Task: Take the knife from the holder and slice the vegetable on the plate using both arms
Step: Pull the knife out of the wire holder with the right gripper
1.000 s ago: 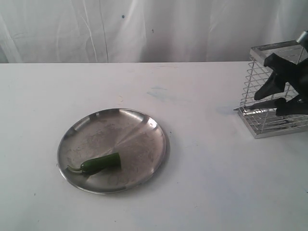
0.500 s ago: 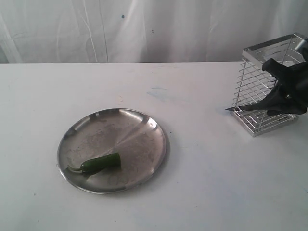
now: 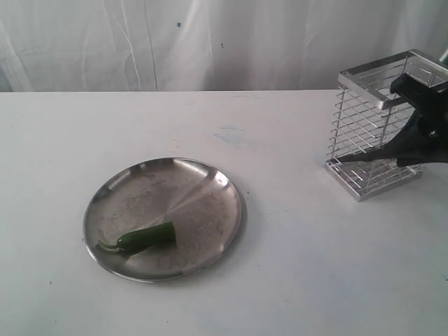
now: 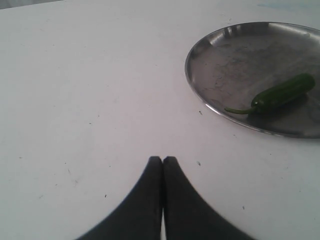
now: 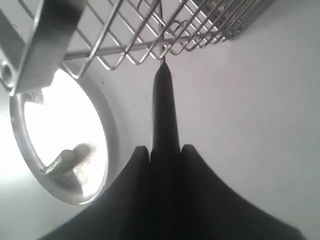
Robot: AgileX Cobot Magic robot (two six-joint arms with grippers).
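right tool [image 5: 164, 148] is clamped on the knife [image 5: 164, 107], jaws pressed to either side of the black handle, and the slim front end points straight into the wire of the holder [image 3: 364, 119]. in the exterior view the holder sits at the far right of the counter [image 3: 294, 266], standing upright with its base flat, and the knife shows as a dark line running low across it. whether the tip pokes out through the bars, i can't tell. over on the other side, the left tool [image 4: 162, 161] is closed with nothing in it, jaws touching along their length, hanging over bare counter near the plate [image 4: 197, 87]. that steel plate lies flat, left of middle and well apart from the holder. the vegetable [image 3: 147, 236], a dark green chili, lies on the plate's near-left part, thin curved stem out toward the rim, flat end toward the centre, all in one piece. a white cloth [image 3: 210, 42] hangs behind the counter.
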